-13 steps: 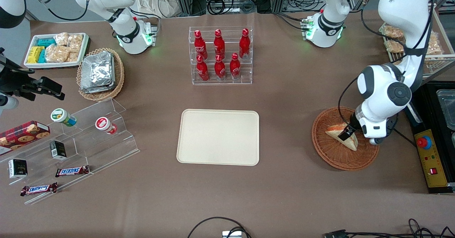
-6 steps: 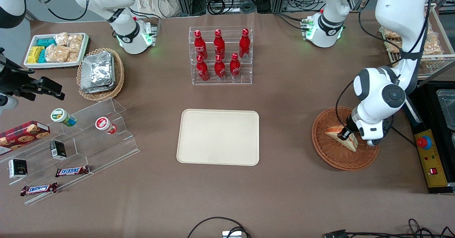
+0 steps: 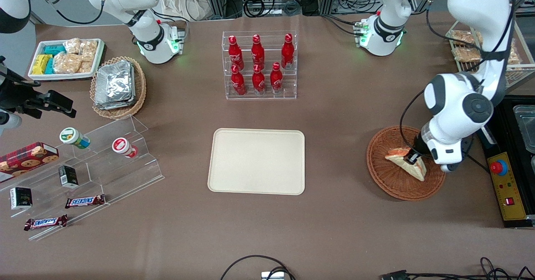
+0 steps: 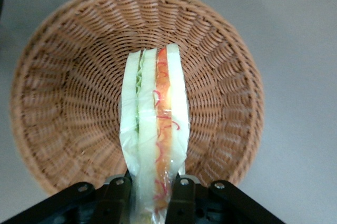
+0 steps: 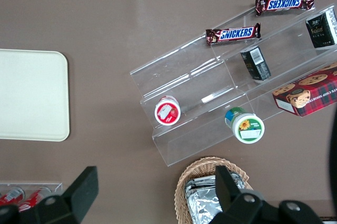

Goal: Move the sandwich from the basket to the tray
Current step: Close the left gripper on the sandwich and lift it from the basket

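Note:
The sandwich (image 3: 405, 161), a wrapped white-bread wedge with red-orange filling, is held over the reddish-brown wicker basket (image 3: 388, 179) toward the working arm's end of the table. My left gripper (image 3: 412, 159) is shut on the sandwich, one finger on each flat side. In the left wrist view the sandwich (image 4: 155, 129) stands on edge between the black fingers (image 4: 181, 195), above the basket (image 4: 63, 108). The cream tray (image 3: 257, 161) lies bare at the table's middle; it also shows in the right wrist view (image 5: 29, 95).
An acrylic rack of red bottles (image 3: 259, 64) stands farther from the front camera than the tray. A clear stepped shelf (image 3: 104, 167) with snacks, a tan basket of foil packets (image 3: 117, 85) and a white snack tray (image 3: 64, 58) sit toward the parked arm's end. A control box (image 3: 505, 188) lies beside the basket.
The gripper, shut on the sandwich, has shifted slightly toward the working arm's end and risen, and the sandwich has moved with it over the basket.

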Controlling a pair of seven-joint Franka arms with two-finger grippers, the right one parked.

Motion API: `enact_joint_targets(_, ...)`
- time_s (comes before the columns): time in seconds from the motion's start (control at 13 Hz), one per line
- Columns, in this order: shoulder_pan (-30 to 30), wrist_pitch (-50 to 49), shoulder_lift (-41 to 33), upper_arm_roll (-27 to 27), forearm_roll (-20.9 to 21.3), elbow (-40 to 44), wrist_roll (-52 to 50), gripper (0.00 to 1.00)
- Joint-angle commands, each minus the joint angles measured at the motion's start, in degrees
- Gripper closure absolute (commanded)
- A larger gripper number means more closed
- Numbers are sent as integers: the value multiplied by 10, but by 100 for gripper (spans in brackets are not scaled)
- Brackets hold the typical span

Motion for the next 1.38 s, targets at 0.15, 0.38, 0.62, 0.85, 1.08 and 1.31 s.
enact_joint_targets(0.15, 1, -234, -26, -35, 3, 180, 7, 100)
enact_joint_targets(0.38, 1, -323, -26, -74, 28, 266, 70, 100)
enact_joint_targets(0.62, 2, -378, -27, -124, 84, 318, 171, 100)
enact_joint_targets(0.85, 2, -415, -18, -153, 86, 362, 218, 100)
enact_joint_targets(1.08, 3, -410, -14, -186, 44, 362, 211, 100)
enact_joint_targets(1.31, 0, -387, -8, -223, 25, 362, 199, 100)
